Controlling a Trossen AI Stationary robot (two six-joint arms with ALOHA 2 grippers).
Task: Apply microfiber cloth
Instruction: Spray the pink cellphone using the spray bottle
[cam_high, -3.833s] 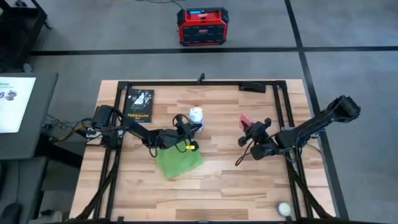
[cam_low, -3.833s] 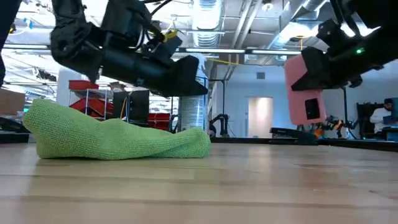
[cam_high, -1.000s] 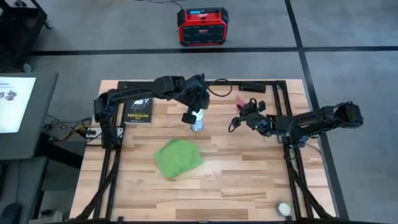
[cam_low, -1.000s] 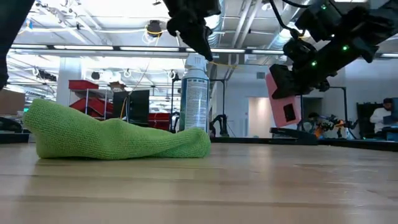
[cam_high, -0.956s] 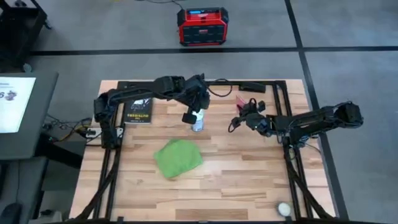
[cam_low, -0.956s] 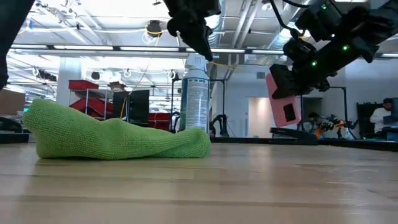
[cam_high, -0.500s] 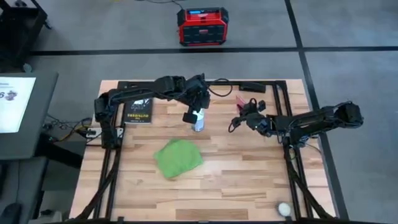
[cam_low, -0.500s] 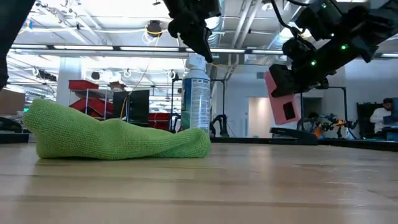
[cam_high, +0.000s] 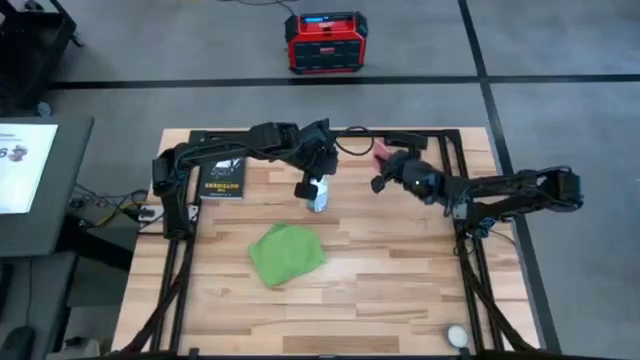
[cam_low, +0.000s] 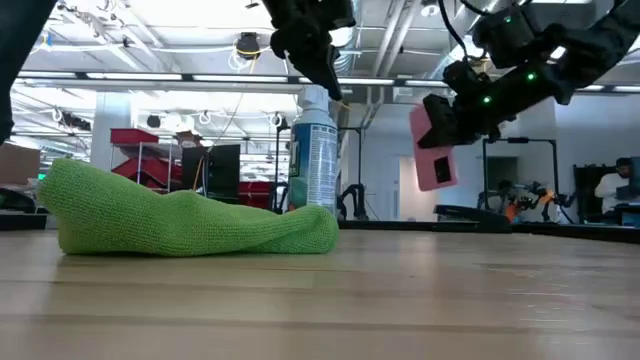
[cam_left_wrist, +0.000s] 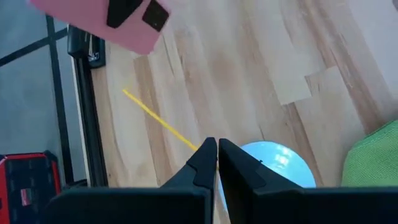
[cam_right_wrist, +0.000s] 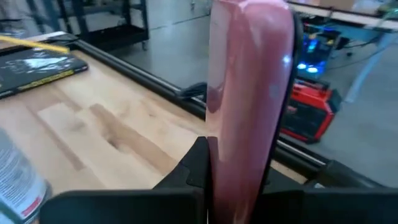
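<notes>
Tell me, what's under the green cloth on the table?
Only the wooden table shows around the microfiber cloth. It lies in a bunched, humped heap, so anything small beneath it would be covered and cannot be seen. Neither gripper touches it.

We look straight down from high up on the whole table (cam_high: 400, 290), and from low down we look flat across it into the room. Each wrist camera looks close past its own dark fingers. The spray can (cam_low: 316, 150) shows in every view, and the pink phone (cam_right_wrist: 249, 93) too.
</notes>
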